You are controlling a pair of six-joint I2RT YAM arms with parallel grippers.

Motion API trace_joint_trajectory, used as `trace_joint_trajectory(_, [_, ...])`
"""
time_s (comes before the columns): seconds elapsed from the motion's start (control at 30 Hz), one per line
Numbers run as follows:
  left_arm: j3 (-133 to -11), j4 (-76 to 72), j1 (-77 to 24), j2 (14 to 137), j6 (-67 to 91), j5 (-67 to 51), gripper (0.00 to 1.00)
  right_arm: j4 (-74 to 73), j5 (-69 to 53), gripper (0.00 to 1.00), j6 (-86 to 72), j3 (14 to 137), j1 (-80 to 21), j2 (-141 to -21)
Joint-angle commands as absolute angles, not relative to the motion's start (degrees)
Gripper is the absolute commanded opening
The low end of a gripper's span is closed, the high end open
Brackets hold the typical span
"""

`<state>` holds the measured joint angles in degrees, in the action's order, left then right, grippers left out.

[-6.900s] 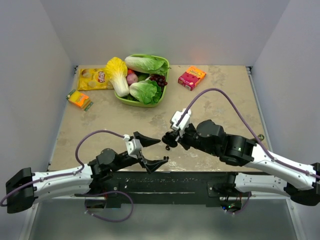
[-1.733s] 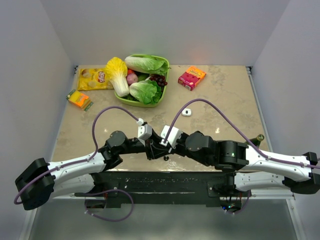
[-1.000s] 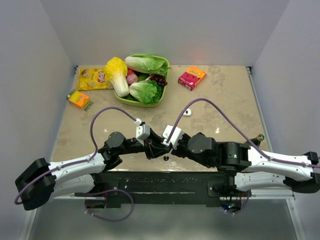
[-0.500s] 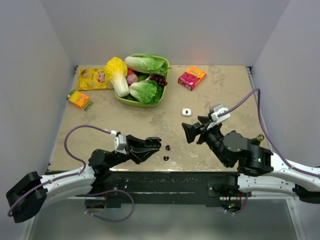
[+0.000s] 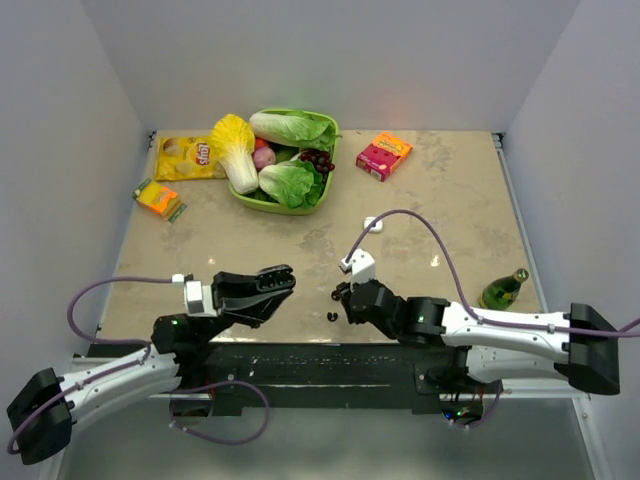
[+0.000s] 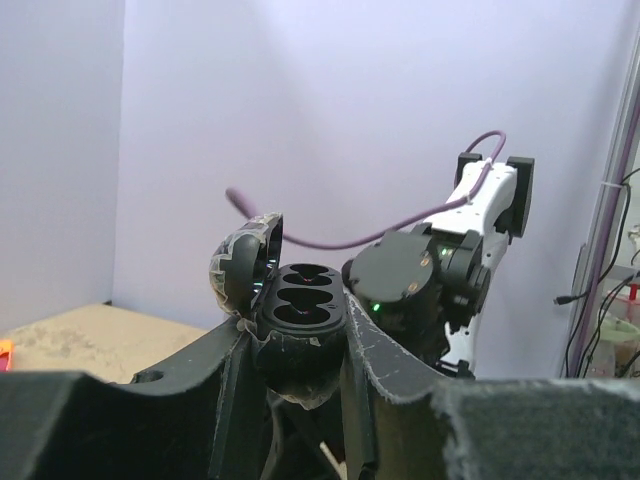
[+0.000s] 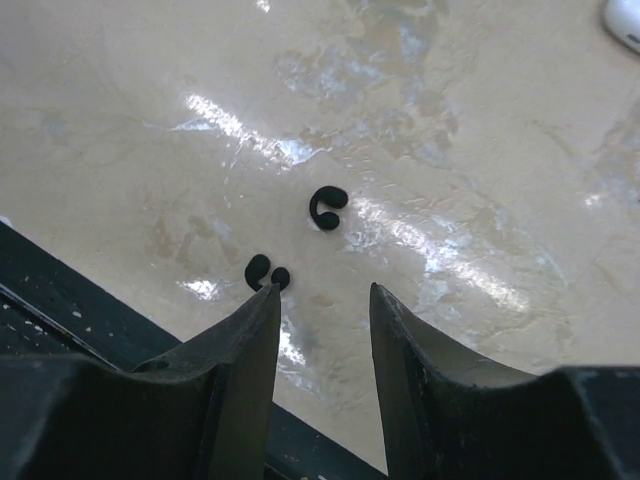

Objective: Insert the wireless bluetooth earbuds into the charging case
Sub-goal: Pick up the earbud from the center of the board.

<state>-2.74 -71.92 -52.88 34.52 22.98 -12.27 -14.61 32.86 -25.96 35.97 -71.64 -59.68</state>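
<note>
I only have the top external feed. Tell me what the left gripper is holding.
Observer: Left wrist view: the left gripper is shut on a black charging case, its lid open and its slots empty.
Operator: Now give me the right wrist view.
Observer: The right gripper is open, pointing at the table. Both earbuds lie loose on it, one just past the gap between the fingers, the other by one fingertip.
Operator: Report anything else there.
Observer: A small white object shows at that view's top right corner, apart from the earbuds.
</note>
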Motion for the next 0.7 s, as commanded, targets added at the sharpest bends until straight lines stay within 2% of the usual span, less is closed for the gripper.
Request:
trace_joint_trajectory(0.0, [4.7,-73.1,-52.7,31.9,22.1,-10.7,0.0,-5.5,25.8,0.44,-29.2,35.2,-70.8,-63.8])
trace_joint_trajectory(0.1, [5.5,-71.7,-52.7,30.3,22.2,-10.2,0.0,-2.6,23.3,0.45,-28.5,34.4,-70.9,-67.1])
trace_joint_trajectory(0.13, [5.7,-71.3,-52.7,30.0,22.5,-10.0,0.0,-2.1,21.8,0.42,-28.0,34.2,-70.9,-67.8])
trace_joint_trajectory(0.23, [6.3,-70.2,-52.8,28.8,23.2,-9.5,0.0,-0.3,19.7,0.4,-26.7,33.6,-71.0,-70.0])
trace_joint_trajectory(0.67, [7.2,-67.5,-52.9,26.8,24.1,-9.4,0.0,1.8,16.7,0.42,-22.6,34.3,-71.7,-76.2])
